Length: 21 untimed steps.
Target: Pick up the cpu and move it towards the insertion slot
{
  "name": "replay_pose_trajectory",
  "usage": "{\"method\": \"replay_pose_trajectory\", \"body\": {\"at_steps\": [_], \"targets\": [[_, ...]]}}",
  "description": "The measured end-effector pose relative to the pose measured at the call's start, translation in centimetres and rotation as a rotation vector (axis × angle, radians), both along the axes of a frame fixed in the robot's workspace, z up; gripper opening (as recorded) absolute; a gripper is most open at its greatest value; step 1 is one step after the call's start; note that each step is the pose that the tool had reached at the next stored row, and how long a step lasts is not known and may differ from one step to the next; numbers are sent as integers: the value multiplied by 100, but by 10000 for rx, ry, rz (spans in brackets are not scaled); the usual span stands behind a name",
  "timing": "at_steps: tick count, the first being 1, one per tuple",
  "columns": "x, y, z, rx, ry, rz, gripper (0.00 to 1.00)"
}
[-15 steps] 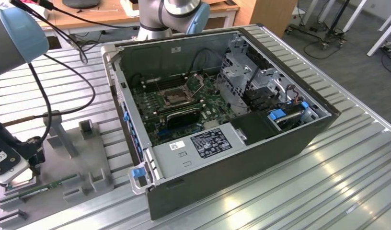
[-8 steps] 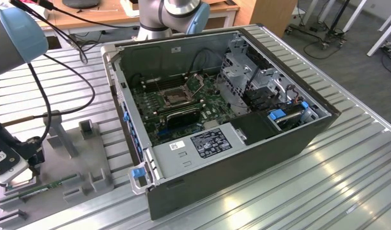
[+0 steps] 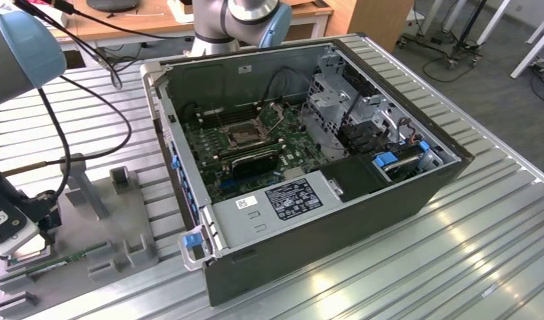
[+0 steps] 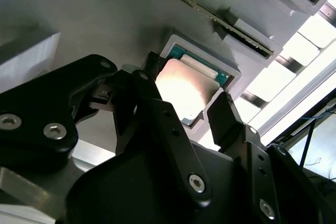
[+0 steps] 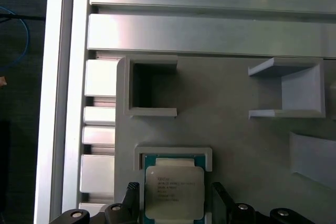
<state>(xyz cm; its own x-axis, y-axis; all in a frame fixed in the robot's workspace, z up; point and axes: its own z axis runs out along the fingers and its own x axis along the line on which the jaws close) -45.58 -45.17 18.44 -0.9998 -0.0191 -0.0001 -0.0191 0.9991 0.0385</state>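
We see the arm (image 3: 19, 47) pointing down at the grey tray (image 5: 236, 135). The claw (image 4: 186, 98) is apart, one finger each side of the cpu (image 5: 174, 191) lying in its pocket, well away from the insertion slot (image 3: 241, 135).

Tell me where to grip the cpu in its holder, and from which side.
Pinch the cpu by two opposite edges, coming straight down from above. It lies flat and face up in a grey holder, and it is thin, so likely only the edges give purchase. The gripper is open, with fingers at either side of it.
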Motion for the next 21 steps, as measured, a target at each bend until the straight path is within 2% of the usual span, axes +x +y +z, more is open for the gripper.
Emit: {"method": "replay_pose_trajectory", "body": {"at_steps": [10,21], "targets": [[0,36,-12,7,-2,0,65],[0,38,-22,11,0,130,65]]}}
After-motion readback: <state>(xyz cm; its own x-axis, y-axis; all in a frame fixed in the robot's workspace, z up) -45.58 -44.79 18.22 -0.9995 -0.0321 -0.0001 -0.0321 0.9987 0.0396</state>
